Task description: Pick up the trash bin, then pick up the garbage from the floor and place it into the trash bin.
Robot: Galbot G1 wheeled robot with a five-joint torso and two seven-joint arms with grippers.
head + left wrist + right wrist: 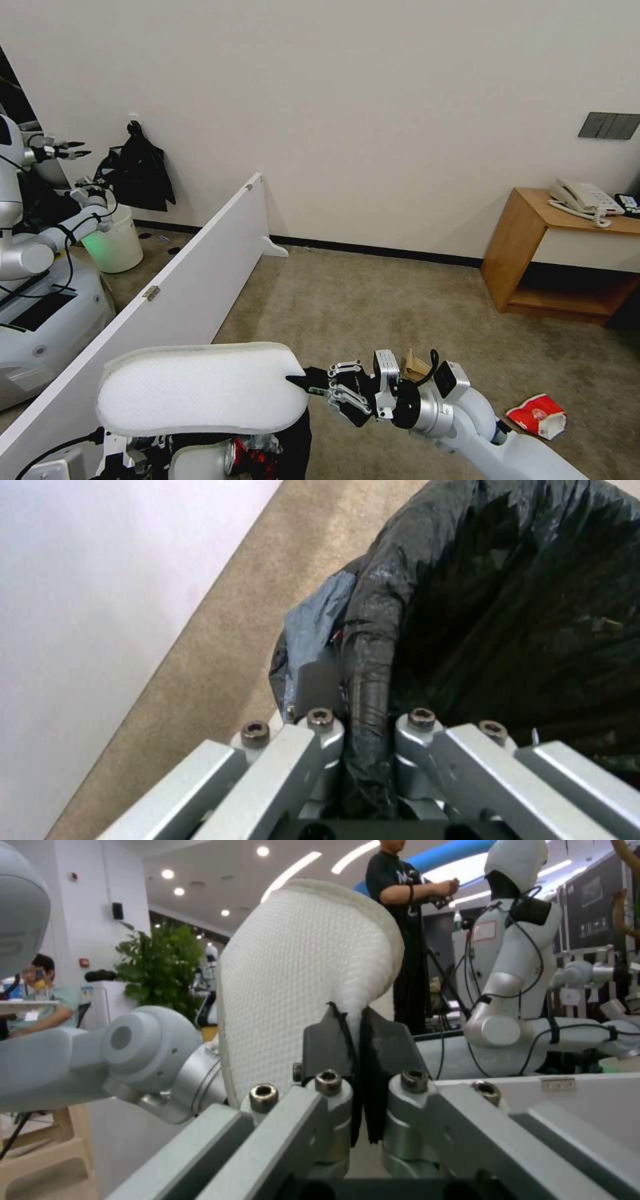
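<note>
Spanning beige carpet (373, 300) to cream wall (373, 100)

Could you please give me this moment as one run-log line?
right pincer: shut on slipper, held above trash bin | left pincer: shut on bin rim | red packet: on carpet

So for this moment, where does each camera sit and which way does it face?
Head view: looks forward and down over carpet; right end effector pinches a flat white mesh slipper above the round black-bagged trash bin.
Left wrist view: looks along the left end effector, shut on the bin's crinkly black bag rim.
Right wrist view: looks along the right end effector at the slipper, room beyond.
Shared: slipper, in head and right wrist views.
</note>
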